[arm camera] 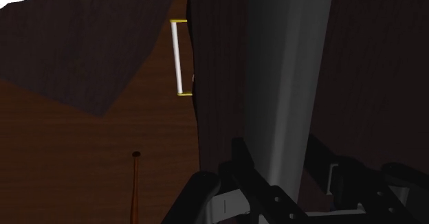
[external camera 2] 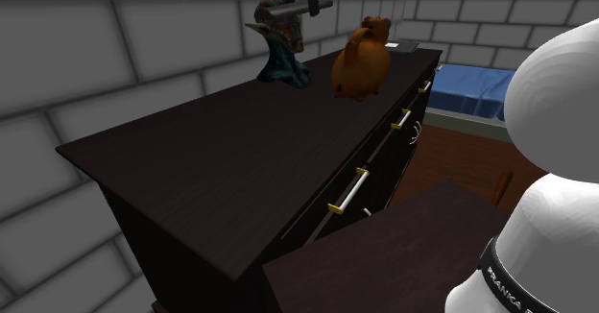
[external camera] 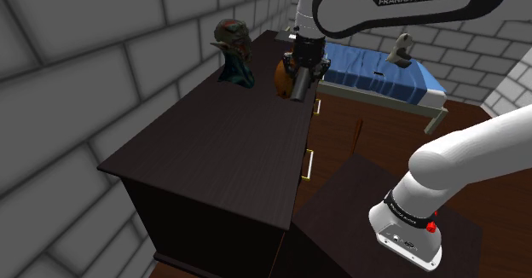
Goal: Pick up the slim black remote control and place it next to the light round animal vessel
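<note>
**A:** Shoulder view, status?
**B:** Jaws closed on the remote (external camera: 299, 89), which is held clear above the table (external camera: 213, 153). Animal vessel (external camera: 279, 75) sits just behind it, partly covered (task says light; it renders orange-brown). Bust (external camera: 234, 53) is further to that view's left.
**A:** 2nd ext. view?
**B:** Remote hangs crosswise, high over the table top, across the bust's head as seen, left of vessel. Vessel is upright nr the far end.
**A:** Wrist view?
**B:** Remote runs straight out from betw. the fingers (arm camera: 242, 162), clasped both sides. Drawer handle (arm camera: 179, 58) shows past it to one side, so prob. nr the table's front edge.
**A:** Step?
**B:** Judged: pick done, carry in hand, placing not yet done. Next: shift over bare top beside vessel, lower till remote lies flat, then release. Keep off vessel & bust.
</note>
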Robot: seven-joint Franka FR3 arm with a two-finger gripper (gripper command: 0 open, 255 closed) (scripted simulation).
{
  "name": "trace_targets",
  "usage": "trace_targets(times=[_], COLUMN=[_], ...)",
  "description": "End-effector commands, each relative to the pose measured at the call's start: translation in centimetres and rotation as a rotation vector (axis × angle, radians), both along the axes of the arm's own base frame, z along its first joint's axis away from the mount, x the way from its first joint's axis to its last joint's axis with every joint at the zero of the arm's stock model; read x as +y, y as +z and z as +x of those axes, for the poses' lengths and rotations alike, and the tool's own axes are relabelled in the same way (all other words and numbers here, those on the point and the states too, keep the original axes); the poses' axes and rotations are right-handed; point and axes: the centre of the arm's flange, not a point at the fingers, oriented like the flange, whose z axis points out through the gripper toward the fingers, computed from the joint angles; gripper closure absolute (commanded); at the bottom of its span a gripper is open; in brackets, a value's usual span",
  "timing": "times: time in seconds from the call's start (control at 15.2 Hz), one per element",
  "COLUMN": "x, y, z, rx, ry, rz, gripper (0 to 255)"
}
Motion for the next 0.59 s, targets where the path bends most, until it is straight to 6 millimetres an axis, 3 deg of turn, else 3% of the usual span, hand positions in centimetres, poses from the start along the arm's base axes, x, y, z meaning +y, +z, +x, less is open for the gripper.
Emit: trace_targets(times=[0.0, 0.33, 0.53], x=[0.0, 0.0, -2.0], y=[1.1, 3.2, 3.2], z=[0.1, 0.1, 3.5], rx=[0.000, 0.000, 0.000], ry=[0.000, 0.000, 0.000], rz=[0.000, 0.000, 0.000], gripper=[255, 255, 255])
